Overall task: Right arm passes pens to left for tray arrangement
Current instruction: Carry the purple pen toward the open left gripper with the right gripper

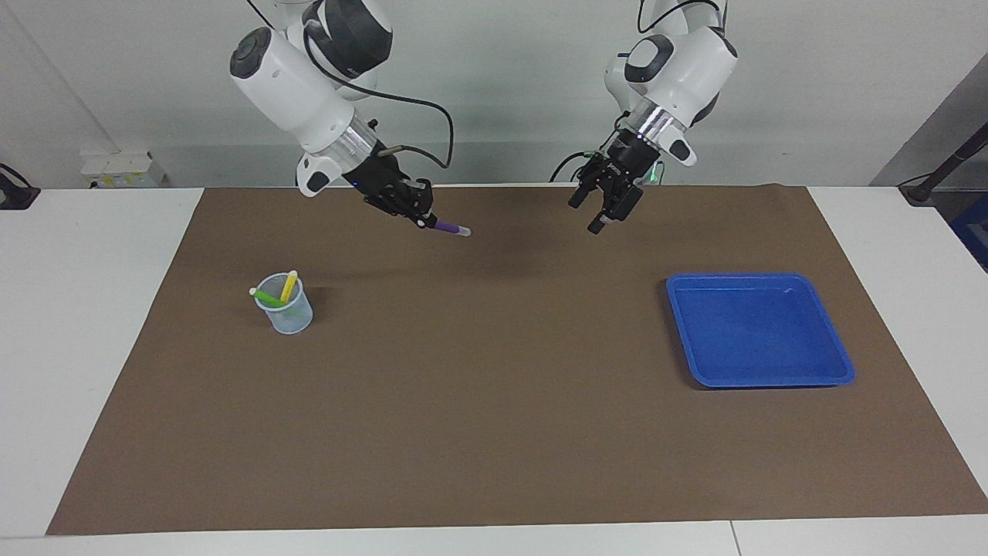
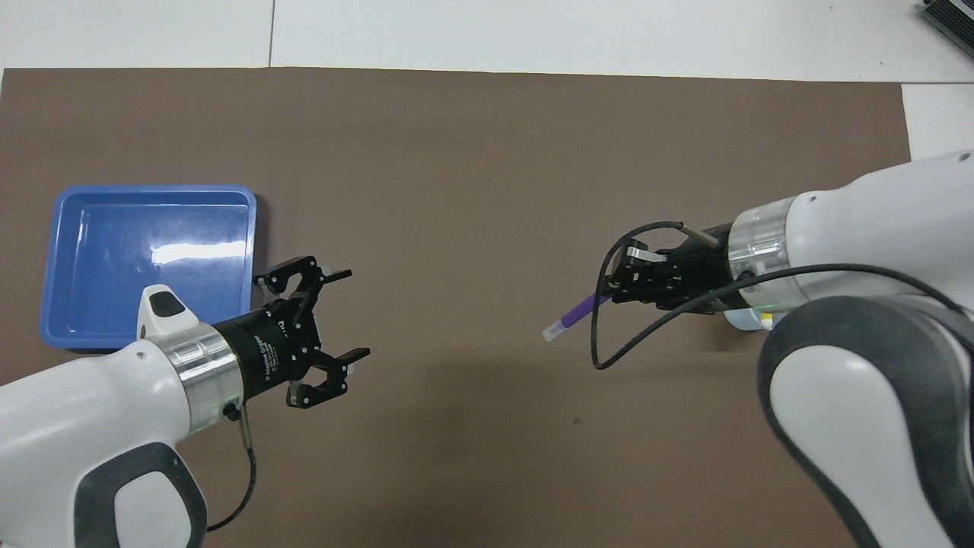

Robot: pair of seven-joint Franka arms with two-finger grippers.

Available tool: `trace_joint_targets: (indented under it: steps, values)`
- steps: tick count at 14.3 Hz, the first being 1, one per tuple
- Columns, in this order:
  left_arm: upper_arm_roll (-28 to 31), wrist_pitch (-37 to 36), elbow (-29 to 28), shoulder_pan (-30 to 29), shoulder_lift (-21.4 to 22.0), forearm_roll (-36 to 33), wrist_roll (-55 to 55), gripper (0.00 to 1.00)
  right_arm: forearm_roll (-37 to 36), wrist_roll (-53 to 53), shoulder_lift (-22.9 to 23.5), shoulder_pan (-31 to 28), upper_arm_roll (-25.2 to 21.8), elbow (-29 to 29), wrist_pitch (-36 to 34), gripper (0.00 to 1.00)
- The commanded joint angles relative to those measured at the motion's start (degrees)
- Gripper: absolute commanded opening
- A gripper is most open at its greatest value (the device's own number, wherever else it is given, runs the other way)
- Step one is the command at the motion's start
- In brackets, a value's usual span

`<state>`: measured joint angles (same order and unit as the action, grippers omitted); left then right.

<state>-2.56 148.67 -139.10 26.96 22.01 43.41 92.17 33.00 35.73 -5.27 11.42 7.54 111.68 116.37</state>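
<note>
While the right end effector (image 1: 423,220) grasps the purple pen (image 1: 449,228) above the brown mat (image 1: 494,401), the left end effector (image 2: 354,313) hangs released, apart from the pen.

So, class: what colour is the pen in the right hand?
Purple, with a whitish tip. The pen shows best in the overhead view.
</note>
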Motion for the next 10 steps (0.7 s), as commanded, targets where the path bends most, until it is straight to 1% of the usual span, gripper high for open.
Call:
trace_joint_targets:
  steps: [1, 5, 8, 10]
  values:
    - [-0.8, 5.1, -3.1, 2.7, 1.7, 1.0, 5.4, 0.99, 2.9, 9.8, -2.7, 4.0, -0.2, 4.1, 8.0, 0.0]
    - [-3.3, 10.8, -3.5, 3.9, 0.5, 1.0, 11.6, 0.99, 5.3, 15.3, -2.3, 10.0, -0.2, 7.6, 20.4, 0.0]
    - [-3.9, 17.9, -3.5, 7.9, -2.8, 1.0, 14.1, 0.99, 5.3, 19.2, -2.1, 12.7, -0.2, 7.7, 23.7, 0.0]
    - [-3.9, 20.8, -3.3, 9.4, -5.0, 1.0, 14.2, 0.99, 5.4, 19.9, -1.9, 13.5, -0.2, 7.8, 25.2, 0.0]
